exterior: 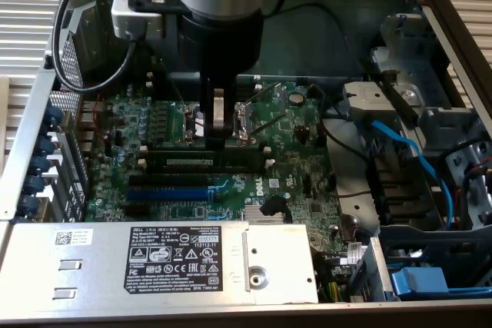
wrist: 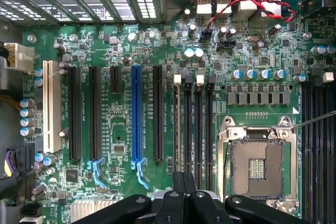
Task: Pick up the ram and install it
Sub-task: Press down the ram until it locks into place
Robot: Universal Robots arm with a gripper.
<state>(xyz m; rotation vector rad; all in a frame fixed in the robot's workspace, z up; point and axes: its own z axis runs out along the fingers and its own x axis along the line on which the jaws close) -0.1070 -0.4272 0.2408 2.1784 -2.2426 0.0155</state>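
You are seeing the gripper (exterior: 217, 140) with its jaws closed on nothing; its fingers (wrist: 178, 195) are being cut off by the frame edge in the wrist view, and the arm is hiding part of the motherboard (exterior: 296, 151) behind it. The ram (exterior: 206, 161) is lying lengthwise along the memory slots (exterior: 165, 180) beside the CPU socket (exterior: 250, 117), directly under the fingertips. You cannot tell whether they are touching it or whether it is sitting fully home.

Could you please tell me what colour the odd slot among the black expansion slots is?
The slot is blue, seen best in the wrist view.
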